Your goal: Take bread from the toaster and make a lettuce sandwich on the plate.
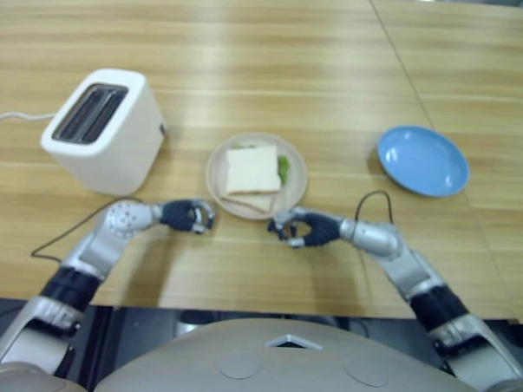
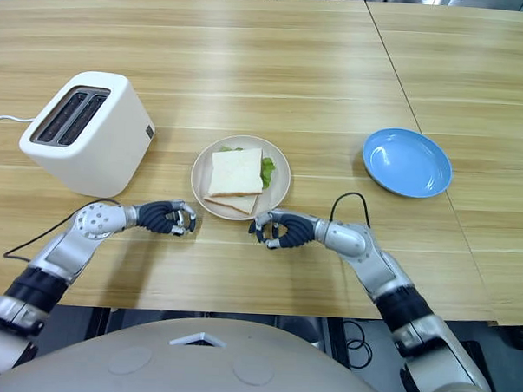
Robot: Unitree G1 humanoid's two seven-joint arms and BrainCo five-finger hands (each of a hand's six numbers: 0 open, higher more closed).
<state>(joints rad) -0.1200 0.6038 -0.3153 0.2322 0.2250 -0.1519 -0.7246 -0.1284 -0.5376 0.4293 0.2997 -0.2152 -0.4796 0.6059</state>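
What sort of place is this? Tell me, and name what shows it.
Probably a test room or office staged as a kitchen, not a home: a toaster and a sandwich on a plate sit on broad wooden tables pushed edge to edge, with a blue plate nearby.

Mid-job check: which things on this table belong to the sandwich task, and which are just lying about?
Job things: white box-shaped toaster; round beige plate; white-bread sandwich on that plate; green lettuce leaf poking out on its right.
Lying about: round blue plate, further right; thin black cable looped near the right robot hand.
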